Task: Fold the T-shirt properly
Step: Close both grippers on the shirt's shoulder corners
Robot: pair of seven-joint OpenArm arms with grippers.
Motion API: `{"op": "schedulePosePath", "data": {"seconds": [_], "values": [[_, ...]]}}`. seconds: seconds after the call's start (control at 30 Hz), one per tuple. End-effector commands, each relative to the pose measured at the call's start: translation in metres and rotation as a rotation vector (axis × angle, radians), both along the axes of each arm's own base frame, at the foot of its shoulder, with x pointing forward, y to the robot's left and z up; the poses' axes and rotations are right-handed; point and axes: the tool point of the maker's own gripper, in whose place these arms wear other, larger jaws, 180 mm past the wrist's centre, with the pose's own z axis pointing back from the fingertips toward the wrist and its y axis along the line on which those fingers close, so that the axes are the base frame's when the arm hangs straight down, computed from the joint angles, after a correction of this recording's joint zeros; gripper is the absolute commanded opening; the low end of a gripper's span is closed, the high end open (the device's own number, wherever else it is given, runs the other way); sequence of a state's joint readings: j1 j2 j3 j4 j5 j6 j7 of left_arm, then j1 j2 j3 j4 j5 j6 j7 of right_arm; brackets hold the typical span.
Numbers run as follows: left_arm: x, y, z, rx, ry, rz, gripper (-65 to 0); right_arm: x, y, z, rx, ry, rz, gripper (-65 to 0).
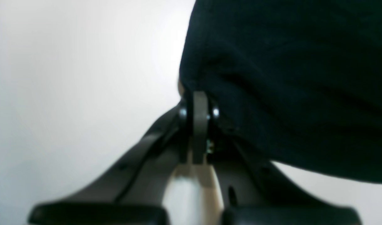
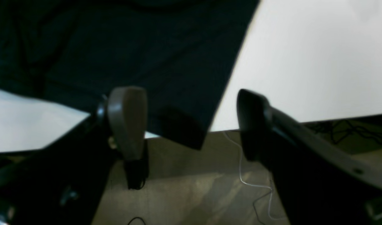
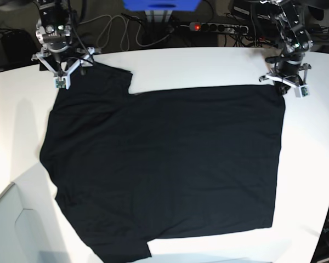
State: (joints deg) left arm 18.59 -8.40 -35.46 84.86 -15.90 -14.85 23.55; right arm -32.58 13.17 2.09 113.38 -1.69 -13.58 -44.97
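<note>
I see a white table (image 3: 170,66) with the black T-shirt (image 3: 164,164) spread nearly flat across most of it, plain side up. Behind the table's far edge lie a power strip (image 3: 216,26) with a lit red switch, a tangle of cables (image 3: 112,30) and a blue box (image 3: 160,4); none of it touches the shirt. Nothing rests on the shirt itself, and I see nothing between either arm and the cloth.

My left gripper (image 1: 198,103) sits at the shirt's far corner on the power-strip side, in the base view at (image 3: 288,82). Its jaws are closed, and the left wrist view shows them pinched together right at the dark fabric's edge, the cloth bunching against them; I read that as a hold on the shirt corner.

My right gripper (image 2: 191,122) is at the opposite far corner, by the sleeve, in the base view at (image 3: 60,63). Its jaws stand wide apart. In the right wrist view a point of the shirt hangs off the table's edge between the fingers (image 2: 126,118), not touched by either one that I can make out.

The shirt's long axis runs side to side across the table, parallel to the far edge. The sleeves and shoulders lie toward the right gripper, the straight hem toward the left gripper.
</note>
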Motion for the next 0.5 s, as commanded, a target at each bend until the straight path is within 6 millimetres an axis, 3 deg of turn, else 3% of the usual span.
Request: {"op": "schedulePosePath", "data": {"seconds": [0.0,0.2,0.33,0.47], "values": [[-0.01,0.0,-0.006,0.001,0.05,-0.008,-65.0,0.011,-0.006,0.009,-0.021,-0.045,0.01,-18.7],[-0.012,-0.002,-0.009,-0.003,0.058,-0.005,-65.0,0.018,-0.032,-0.002,-0.057,-0.027,-0.051,-18.0],[-0.012,-0.003,-0.01,-0.006,0.059,-0.008,-65.0,0.016,-0.036,-0.012,-0.057,0.008,0.012,-18.4],[-0.012,-0.003,-0.01,-0.006,0.059,-0.008,-65.0,0.007,-0.042,-0.023,-0.044,0.038,-0.03,-18.4]]}}
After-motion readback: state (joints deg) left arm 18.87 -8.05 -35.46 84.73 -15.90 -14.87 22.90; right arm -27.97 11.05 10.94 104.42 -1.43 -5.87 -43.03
